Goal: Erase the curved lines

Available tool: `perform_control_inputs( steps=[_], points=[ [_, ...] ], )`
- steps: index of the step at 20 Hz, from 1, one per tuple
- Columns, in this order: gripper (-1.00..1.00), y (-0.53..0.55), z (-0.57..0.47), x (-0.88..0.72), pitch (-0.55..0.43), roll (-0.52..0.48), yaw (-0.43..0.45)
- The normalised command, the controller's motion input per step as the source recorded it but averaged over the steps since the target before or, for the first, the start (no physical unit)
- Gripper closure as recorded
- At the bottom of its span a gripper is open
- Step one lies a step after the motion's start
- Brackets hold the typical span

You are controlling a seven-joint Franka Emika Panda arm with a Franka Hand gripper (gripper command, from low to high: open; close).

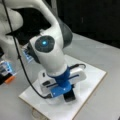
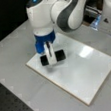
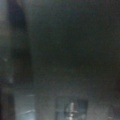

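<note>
No curve lines visible on the white board (image 2: pixel 79 69) in either front view; board surface that shows is bare white w/ a glare patch, and the spot under the gripper is hidden by the arm, so can't tell if any ink is there. Board lies flat on a grey table (image 2: pixel 16 73), thin brown edge showing along its near sides. Gripper (image 2: pixel 51 61) is over the board's corner toward a front view's left, pointing straight down, well above the surface. It carries a black block (image 2: pixel 60 55), prob. an eraser, seen in both front views (image 1: pixel 69 96); jaws look about half open on it, with no contact w/ the board. Blue mount (image 1: pixel 61 83) sits above the fingers, black cable (image 1: pixel 18 57) trails off the arm. Orange-and-blue item (image 1: pixel 8 72) at a front view's left edge, well apart from board. Wrist view is dark, nothing readable.
</note>
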Motion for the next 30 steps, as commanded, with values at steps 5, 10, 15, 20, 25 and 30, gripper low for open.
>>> perform_control_inputs(
  steps=[5, 10, 15, 20, 25, 30],
  points=[
    [1.00, -0.52, 0.15, -0.18, 0.178, -0.210, 0.482],
    [1.00, -0.48, 0.10, -0.24, 0.044, -0.043, 0.483],
    [1.00, -0.20, 0.00, -0.20, -0.122, 0.042, 0.388],
    [1.00, -0.12, -0.14, -0.21, -0.186, 0.077, 0.260],
    [1.00, -0.25, -0.15, -0.15, -0.144, 0.007, 0.219],
    [1.00, -0.36, -0.08, -0.01, -0.101, -0.004, 0.169]
  ],
)
